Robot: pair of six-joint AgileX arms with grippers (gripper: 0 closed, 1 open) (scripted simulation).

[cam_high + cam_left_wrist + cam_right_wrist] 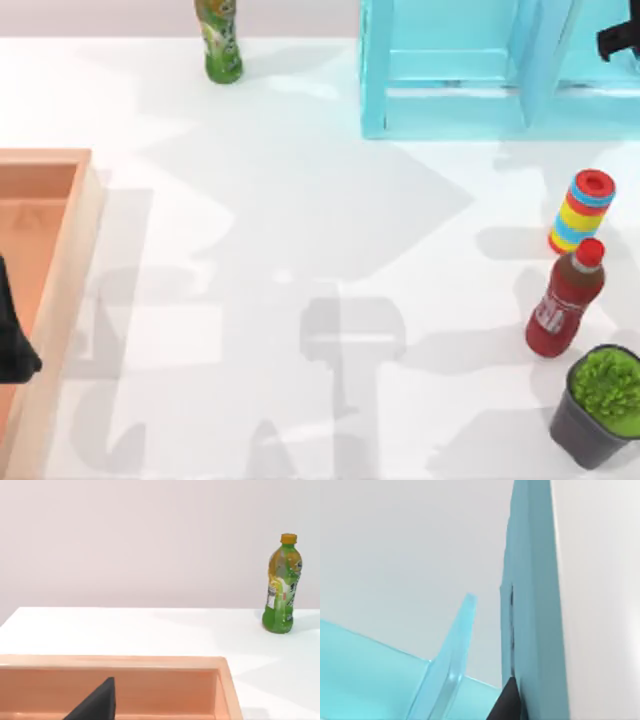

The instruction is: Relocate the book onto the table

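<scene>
- Right gripper (618,40) sits at the far right, up at the turquoise shelf (450,100); you cannot tell how its fingers stand.
- Its wrist camera looks close along a tall teal slab with a dark finger tip (507,700) touching its lower edge. This may be the book (532,605), upright in the shelf, but you cannot be sure.
- Judge the step as the reach for the book, which has not come down to the table (300,250).
- Next you need a firm hold, then a clean pull out past the shelf divider (535,60).
- Set it on the bare middle, away from the red bottle (565,300), ring stack (582,210) and plant pot (600,405).
- Left gripper (12,345) is parked over the wooden tray (60,240); a green bottle (220,40) stands far off.
</scene>
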